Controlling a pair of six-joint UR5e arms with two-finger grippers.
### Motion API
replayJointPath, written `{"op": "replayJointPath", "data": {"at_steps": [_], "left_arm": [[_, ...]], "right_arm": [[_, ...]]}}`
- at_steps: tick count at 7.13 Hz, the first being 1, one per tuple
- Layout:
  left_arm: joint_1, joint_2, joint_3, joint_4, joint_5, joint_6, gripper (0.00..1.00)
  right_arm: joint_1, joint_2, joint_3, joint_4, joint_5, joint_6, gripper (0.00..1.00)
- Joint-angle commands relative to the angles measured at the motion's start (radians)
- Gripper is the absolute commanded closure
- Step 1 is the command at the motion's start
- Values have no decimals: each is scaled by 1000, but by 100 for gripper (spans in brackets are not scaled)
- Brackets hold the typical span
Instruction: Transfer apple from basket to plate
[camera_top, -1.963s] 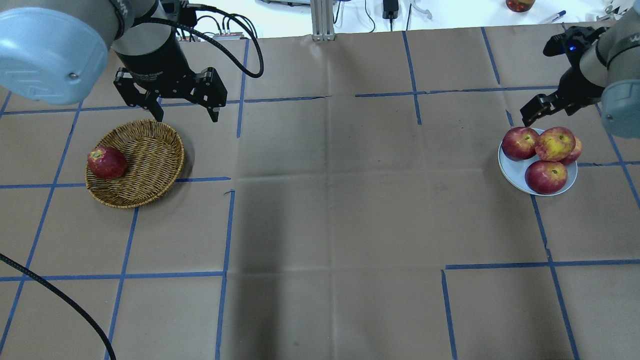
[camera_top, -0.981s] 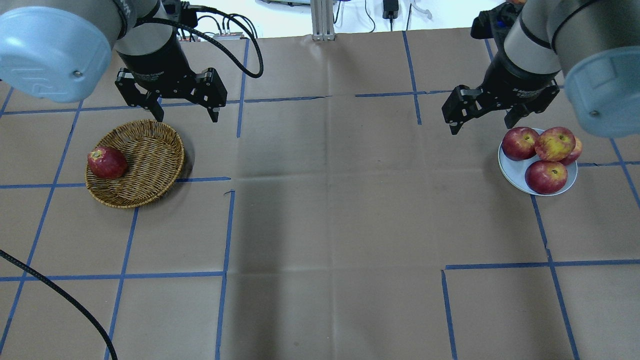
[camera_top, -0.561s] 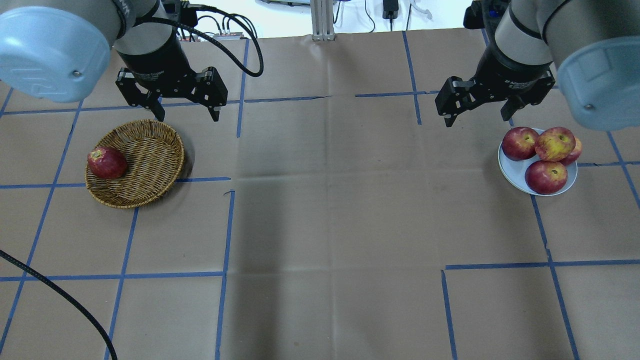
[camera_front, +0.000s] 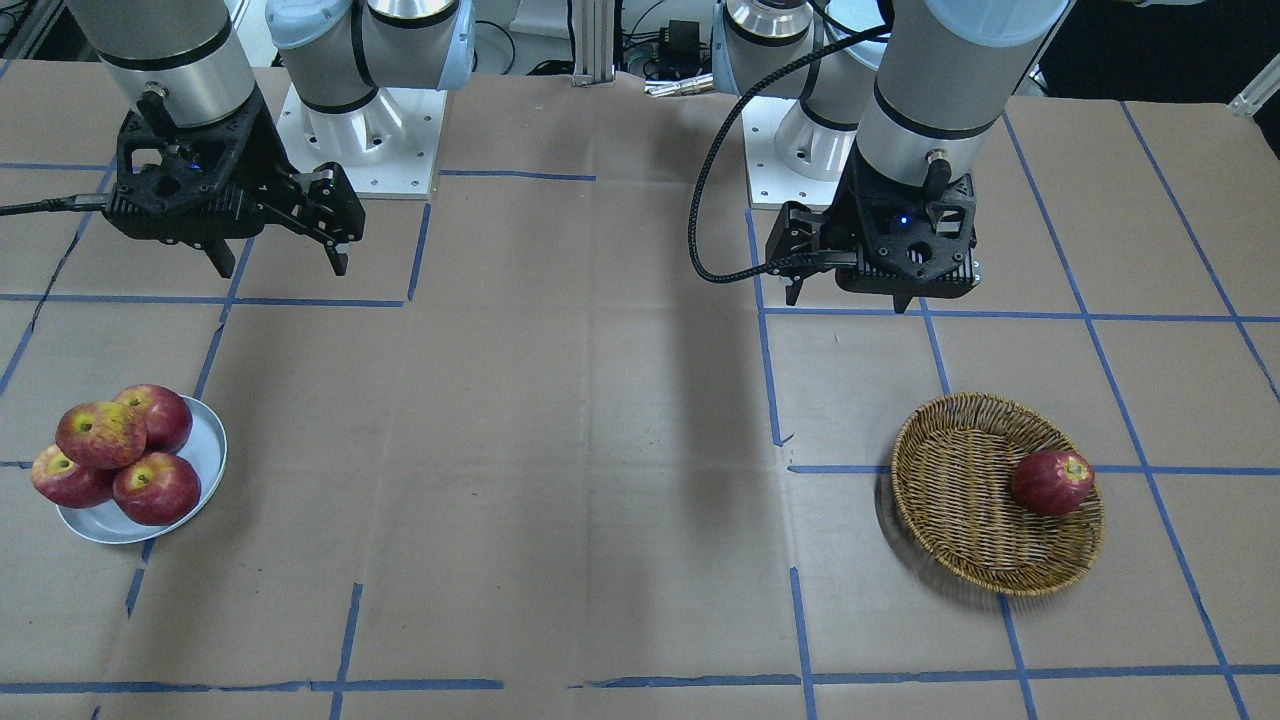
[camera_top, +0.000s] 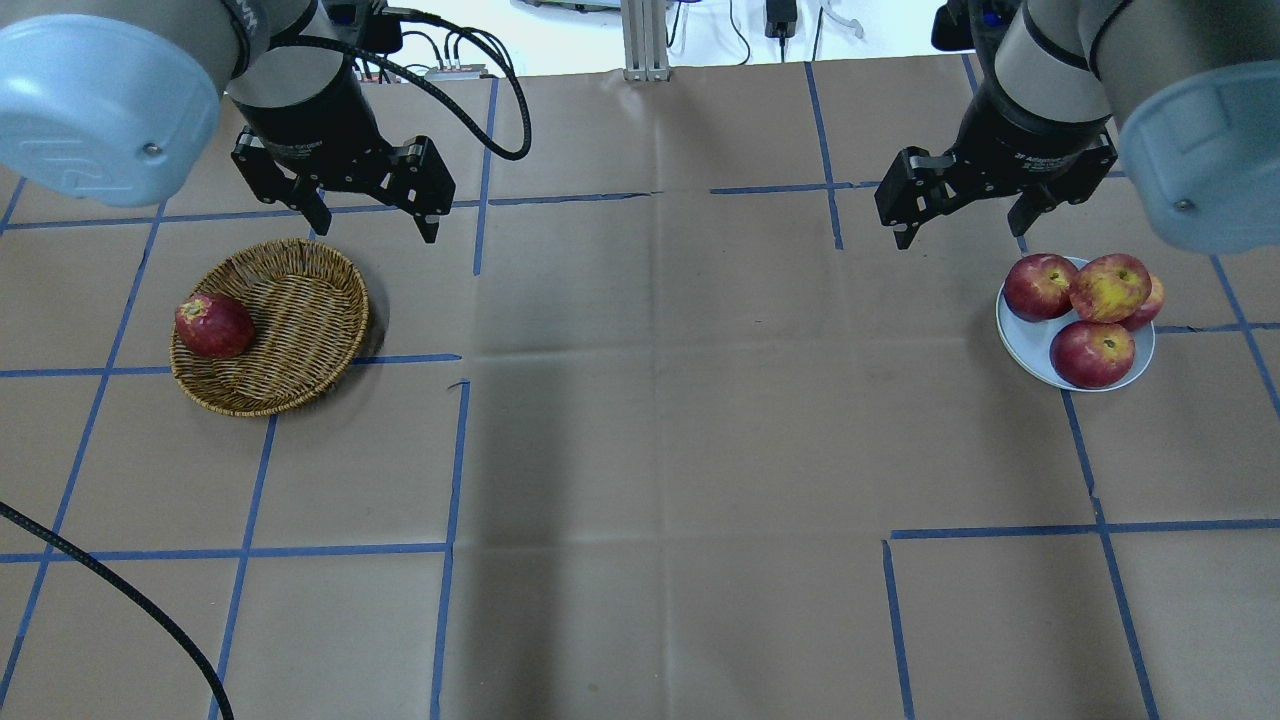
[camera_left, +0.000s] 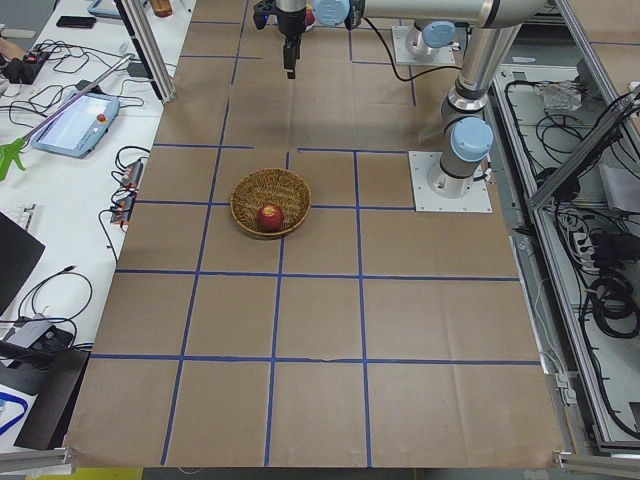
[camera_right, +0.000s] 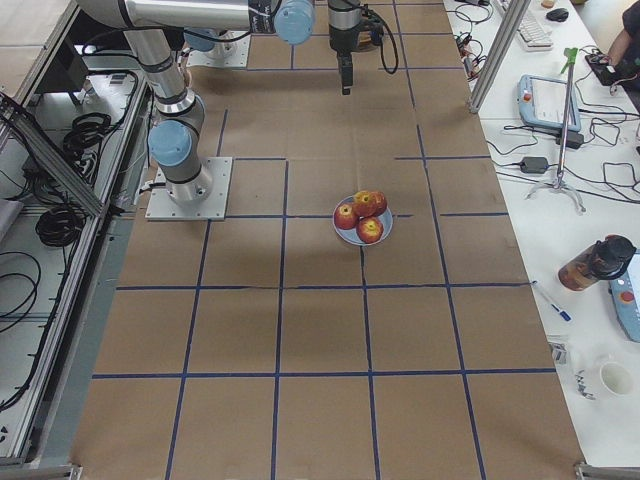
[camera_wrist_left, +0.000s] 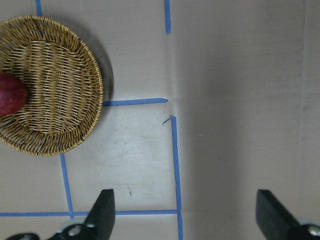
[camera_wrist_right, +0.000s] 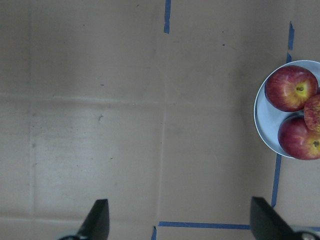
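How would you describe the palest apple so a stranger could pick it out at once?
Find the small grey-white plate on the overhead view's right. It is the apple perched atop the pile, streaked yellow where the other apples are deep red.

basket (camera_top: 290, 320) at the robot's left holds 1 apple (camera_top: 213, 325); plate (camera_top: 1020, 342) far right bears 4 apples (camera_top: 1092, 353).

Robotics lab, tape-gridded table (camera_top: 660, 440), teach pendant (camera_left: 72, 120)
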Motion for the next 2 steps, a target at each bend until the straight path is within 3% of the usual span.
{"op": "replayJointPath", "data": {"at_steps": [1,2], "left_arm": [[0,-8,-1,3,-33,-9,1],[-1,-7,-8,3,-35,-9,1]], "right_arm": [[0,0,1,0,-1,0,0],[-2,0,1,0,-1,0,0]]}}
